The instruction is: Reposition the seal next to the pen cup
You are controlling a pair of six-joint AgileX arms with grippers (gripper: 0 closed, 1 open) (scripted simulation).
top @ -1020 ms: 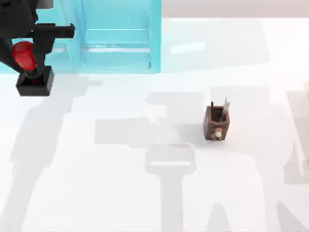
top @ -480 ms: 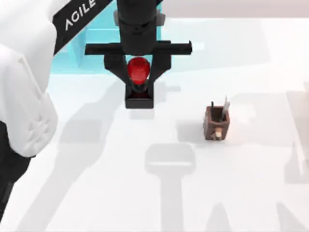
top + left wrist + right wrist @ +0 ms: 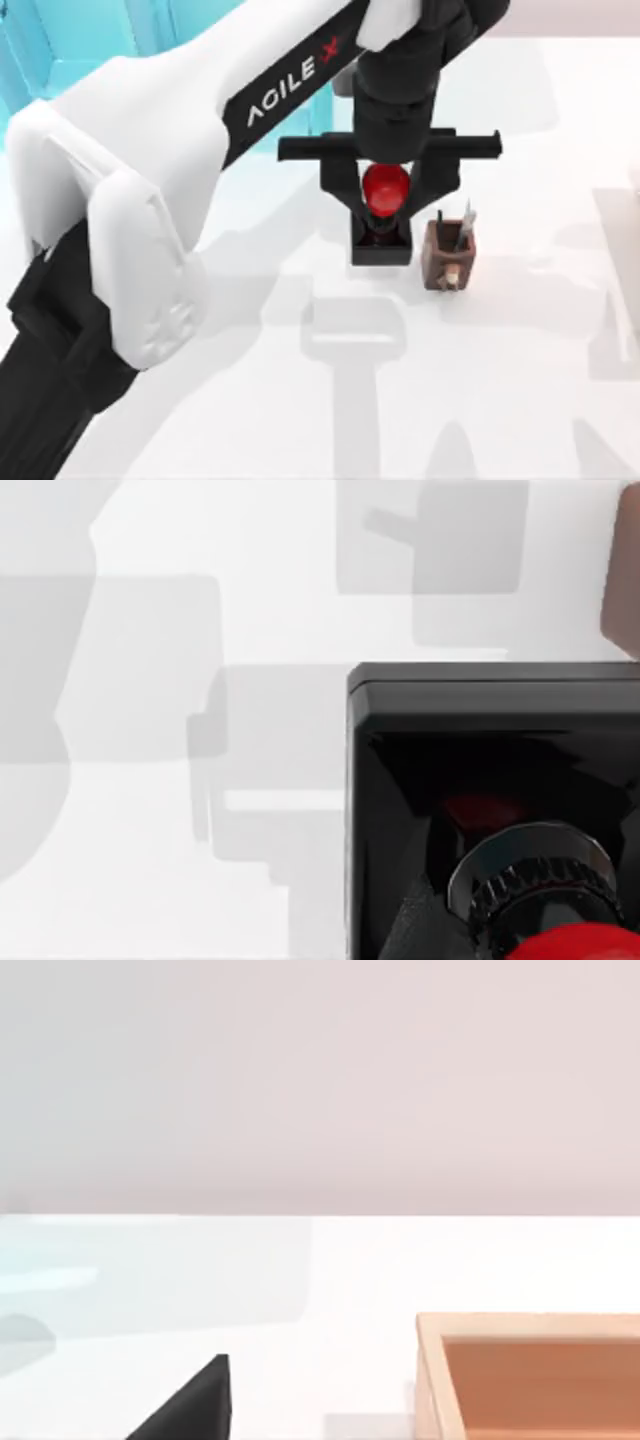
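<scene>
top view: left claw [image 3: 384, 195], clamped on the seal [image 3: 384, 212], has moved right, now just beside the pen cup [image 3: 447, 255].

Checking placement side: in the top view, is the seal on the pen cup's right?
No, the seal, held by the left gripper, sits on the pen cup's left.

From my left wrist camera the seal [image 3: 495, 810] is cut off by the frame, its red knob a mere sliver, and just beyond it the pen cup [image 3: 624, 575] is reduced to a brown strip. In my right wrist view a wooden tray [image 3: 530, 1375] runs off frame.
</scene>
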